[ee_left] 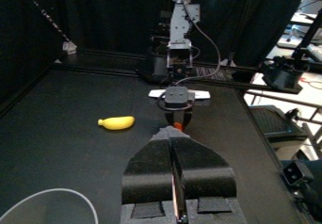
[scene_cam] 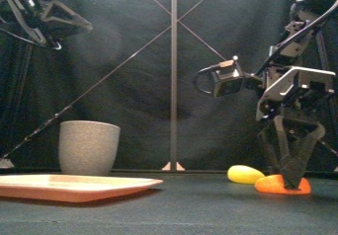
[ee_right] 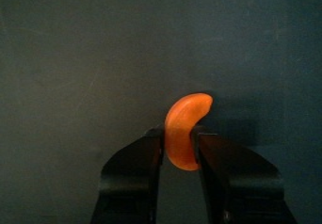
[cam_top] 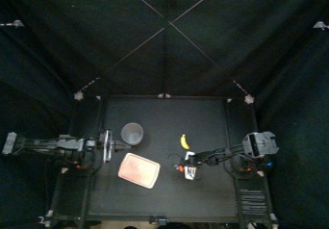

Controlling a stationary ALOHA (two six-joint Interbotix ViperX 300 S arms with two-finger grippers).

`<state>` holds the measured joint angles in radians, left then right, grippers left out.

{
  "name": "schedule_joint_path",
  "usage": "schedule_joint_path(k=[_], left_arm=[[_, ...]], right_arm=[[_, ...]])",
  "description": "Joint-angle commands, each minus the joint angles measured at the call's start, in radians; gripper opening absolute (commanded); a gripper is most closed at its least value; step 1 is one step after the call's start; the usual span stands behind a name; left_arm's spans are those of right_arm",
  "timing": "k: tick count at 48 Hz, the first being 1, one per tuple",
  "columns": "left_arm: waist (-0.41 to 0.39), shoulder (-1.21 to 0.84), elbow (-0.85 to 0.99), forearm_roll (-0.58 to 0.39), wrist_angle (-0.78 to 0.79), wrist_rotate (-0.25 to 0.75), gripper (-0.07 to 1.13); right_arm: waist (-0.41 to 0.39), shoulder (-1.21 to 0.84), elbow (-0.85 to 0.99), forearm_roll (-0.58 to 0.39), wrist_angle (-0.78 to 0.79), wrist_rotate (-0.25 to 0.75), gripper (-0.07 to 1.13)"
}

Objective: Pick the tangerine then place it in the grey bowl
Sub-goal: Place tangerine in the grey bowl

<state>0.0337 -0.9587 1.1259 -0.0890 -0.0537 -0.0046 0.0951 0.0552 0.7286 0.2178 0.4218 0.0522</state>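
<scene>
The tangerine, an orange curved segment, sits on the table at the right. My right gripper comes straight down on it, jaws pressed against both of its sides. In the top view the right gripper is right of the tray. The grey bowl, a tall speckled cup, stands upright on the left. My left gripper rests shut and holding nothing at the table's left side, pointing across at the right gripper.
A flat pink tray lies in front of the cup. A yellow banana toy lies just behind and left of the tangerine, also seen from the left wrist.
</scene>
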Motion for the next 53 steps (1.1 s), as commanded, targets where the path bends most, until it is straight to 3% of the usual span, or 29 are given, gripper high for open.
schedule_joint_path(k=[1, 15, 24, 31, 38, 53], left_arm=[[0.002, 0.006, -0.012, -0.002, -0.009, 0.0, 0.07], [0.003, 0.006, -0.012, -0.003, -0.008, 0.0, 0.07], [0.003, 0.006, -0.012, 0.0, -0.043, 0.002, 0.07], [0.003, 0.006, -0.002, 0.002, -0.08, 0.002, 0.07], [0.003, 0.006, 0.014, 0.0, -0.104, 0.002, 0.07], [0.003, 0.006, 0.035, 0.0, -0.127, 0.002, 0.07]], right_arm=[[0.0, -0.006, -0.018, 0.002, -0.005, 0.0, 0.57], [-0.005, -0.075, -0.126, -0.017, 0.0, -0.008, 0.57], [-0.101, -0.097, -0.278, -0.147, -0.031, -0.008, 0.57], [-0.186, -0.066, -0.374, -0.245, -0.17, -0.011, 0.57], [-0.249, 0.003, -0.445, -0.261, -0.322, -0.005, 0.57], [-0.264, 0.201, -0.64, -0.261, -0.46, -0.006, 0.57]])
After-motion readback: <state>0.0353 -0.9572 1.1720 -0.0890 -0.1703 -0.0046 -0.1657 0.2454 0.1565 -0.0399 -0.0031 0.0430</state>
